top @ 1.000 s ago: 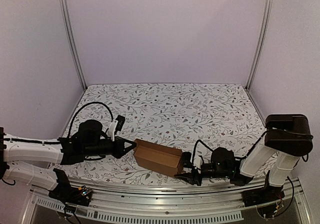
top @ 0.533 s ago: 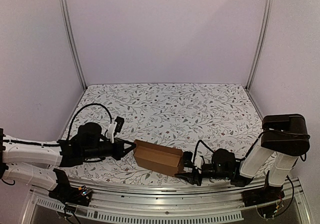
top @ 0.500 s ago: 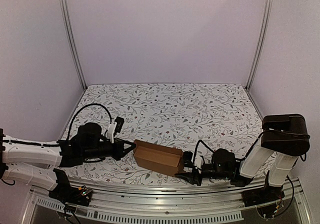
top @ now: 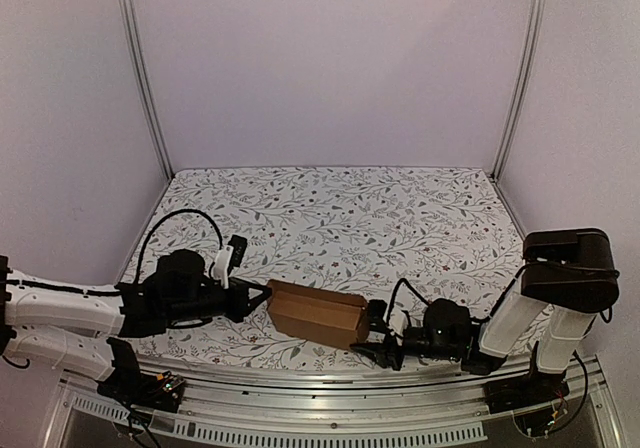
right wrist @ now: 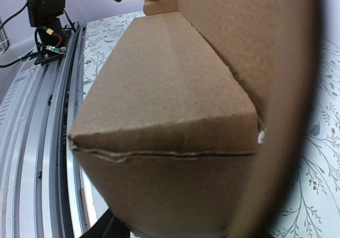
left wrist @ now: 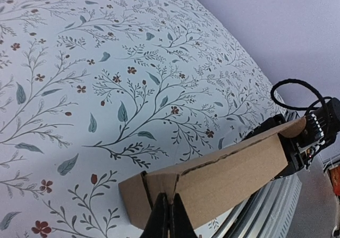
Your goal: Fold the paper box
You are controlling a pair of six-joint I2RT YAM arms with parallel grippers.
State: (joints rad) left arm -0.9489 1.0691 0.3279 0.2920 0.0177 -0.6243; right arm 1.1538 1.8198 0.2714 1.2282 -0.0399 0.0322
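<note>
The paper box is a brown oblong carton lying on the floral table near the front edge. My left gripper is shut, and its tips press on the carton's left end. In the left wrist view the closed left gripper meets the end flap of the paper box at a slit. My right gripper straddles the carton's right end and is opening. The paper box fills the right wrist view, with one dark finger against its lower edge. The other finger is hidden.
A metal rail runs along the table's front edge just below the carton. Purple walls and two aluminium posts enclose the floral cloth. A black cable loops over the left arm.
The left arm has barely moved while its tips stay on the carton's left end. The carton and the right gripper have barely shifted.
</note>
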